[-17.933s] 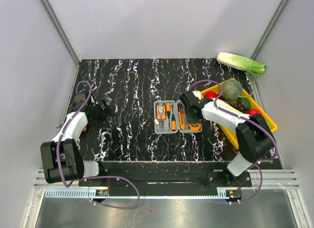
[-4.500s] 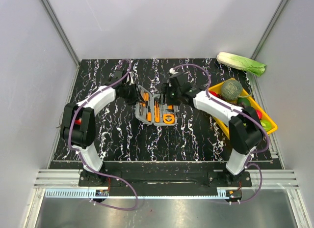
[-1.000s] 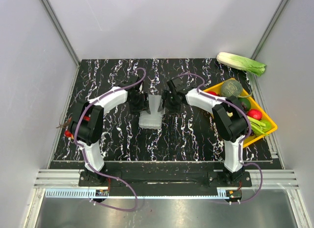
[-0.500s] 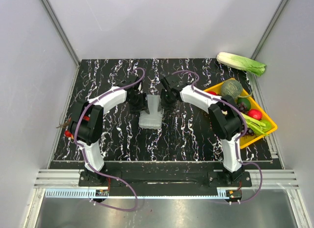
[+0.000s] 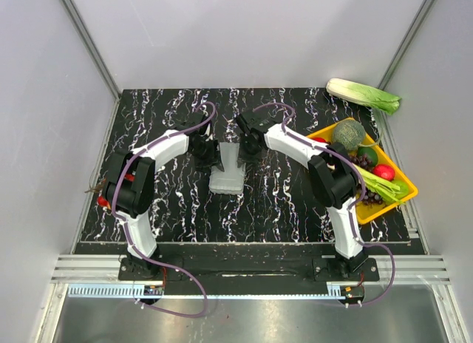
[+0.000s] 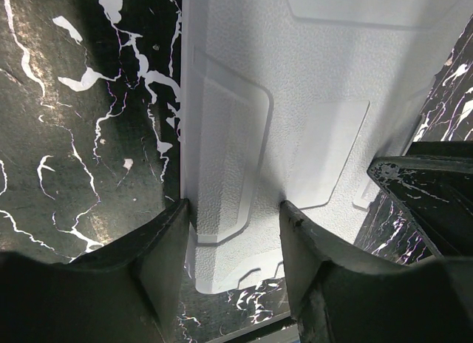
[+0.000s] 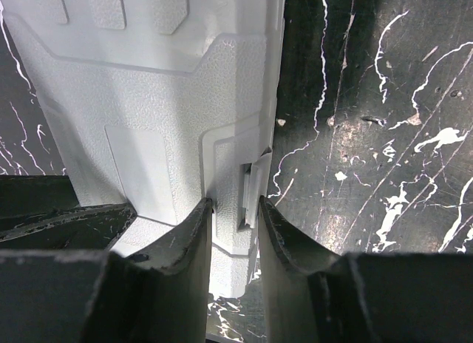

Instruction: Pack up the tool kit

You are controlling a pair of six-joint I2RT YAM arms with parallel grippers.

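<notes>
The grey case was shut. Left fingers were closed on its 11 o'clock side; right fingers were pinched on its latch at 1 o'clock.

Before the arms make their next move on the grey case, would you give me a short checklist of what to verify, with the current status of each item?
1. Case folded shut: ok. The grey case lies closed and nothing inside shows.
2. Left gripper placed: ok. Its jaws are closed on the case's left edge.
3. Right gripper at the latch: ok. The tab sits between its jaws.
4. Latch snapped home: cannot tell.
5. Nothing left out: cannot tell. A small red thing at the left edge of the table is too small to identify.
</notes>
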